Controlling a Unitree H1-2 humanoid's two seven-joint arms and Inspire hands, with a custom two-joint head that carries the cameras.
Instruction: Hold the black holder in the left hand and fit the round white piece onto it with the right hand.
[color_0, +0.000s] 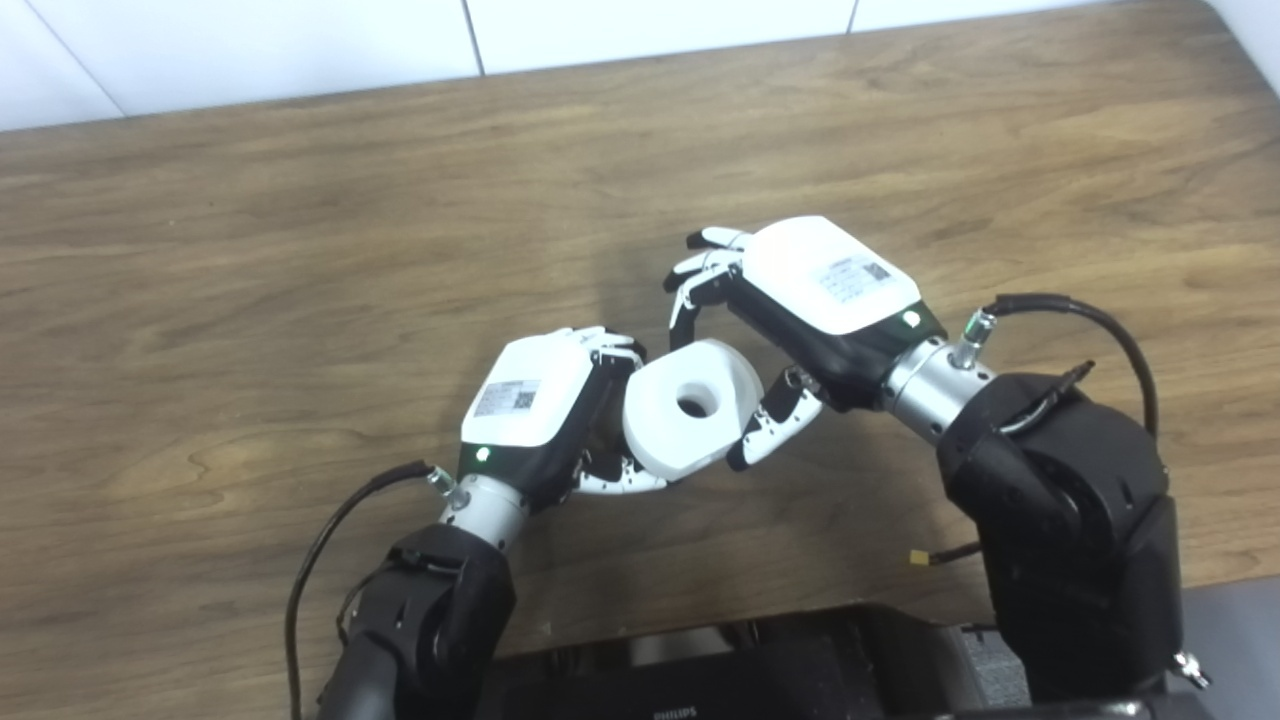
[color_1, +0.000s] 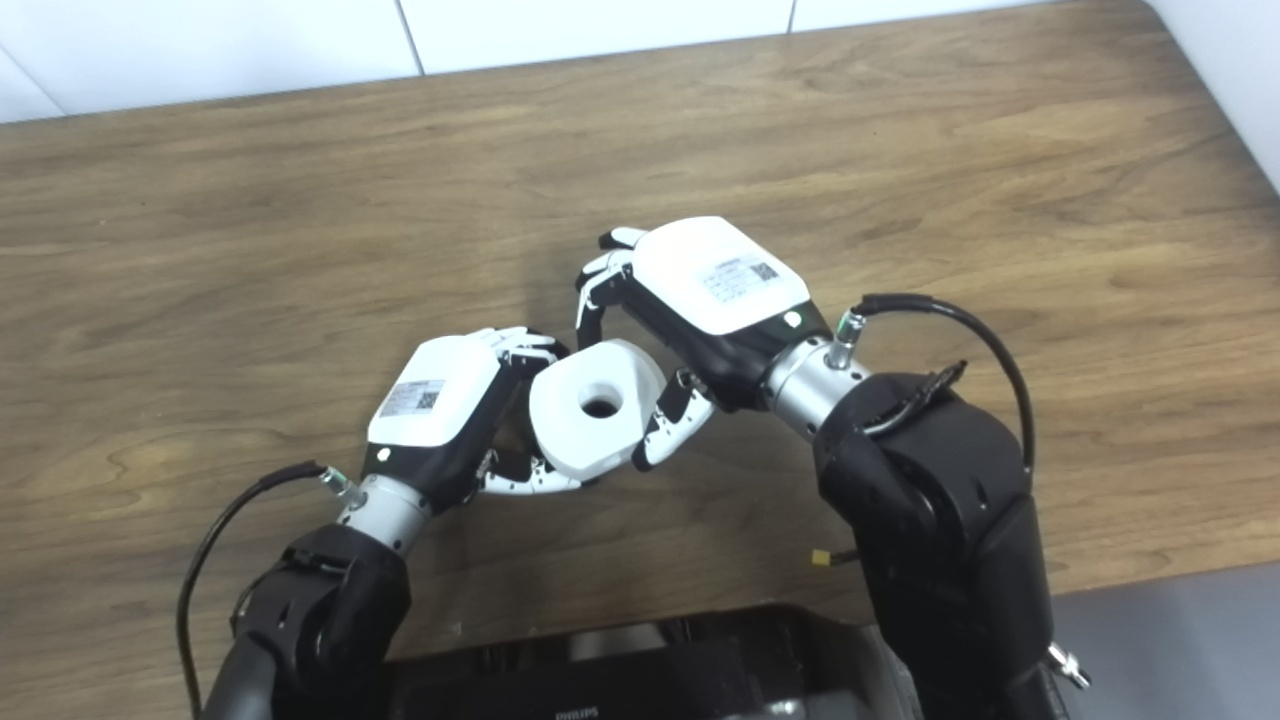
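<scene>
With the round white piece (color_0: 692, 405) raised over the table (color_0: 300, 250) between both hands, the left hand (color_0: 545, 415) curled around the mostly hidden black holder and the right hand (color_0: 790, 320) loosely cupping it, press squarely while keeping the left steady

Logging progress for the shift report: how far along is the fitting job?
Done: both hands are raised together over the wooden table. In hand: the round white piece sits between the left hand and right hand. The black holder is hidden, so whether the piece is seated is unclear. Left: release.
</scene>
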